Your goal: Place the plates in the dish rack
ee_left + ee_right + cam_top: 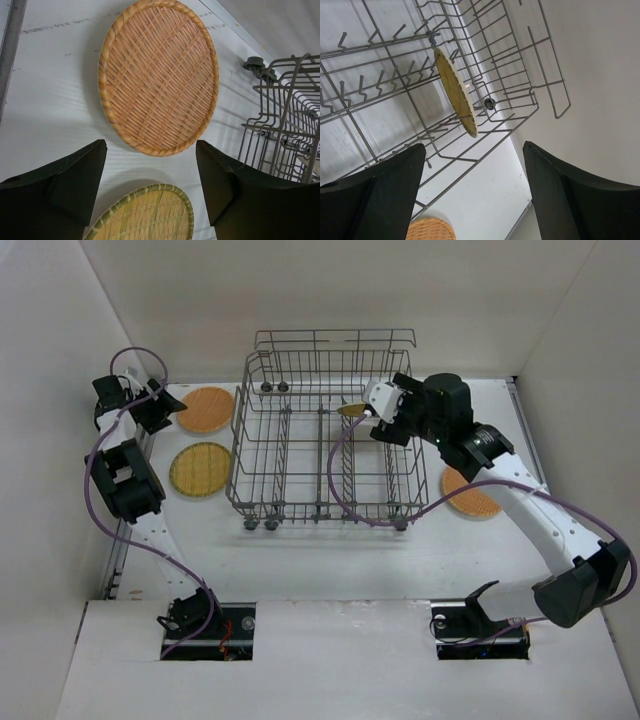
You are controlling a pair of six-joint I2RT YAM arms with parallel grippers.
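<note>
The large grey wire dish rack stood on the white counter with one yellow woven round plate upright among its back-right tines. An orange woven plate and a yellow-green plate lay flat at its left, another orange plate at its right. Both my left end effector and right end effector were spread, empty.

yellow plate: cut off below | orange plate: partly under right arm

top cam overhead; wrist cams close, share rack
</note>
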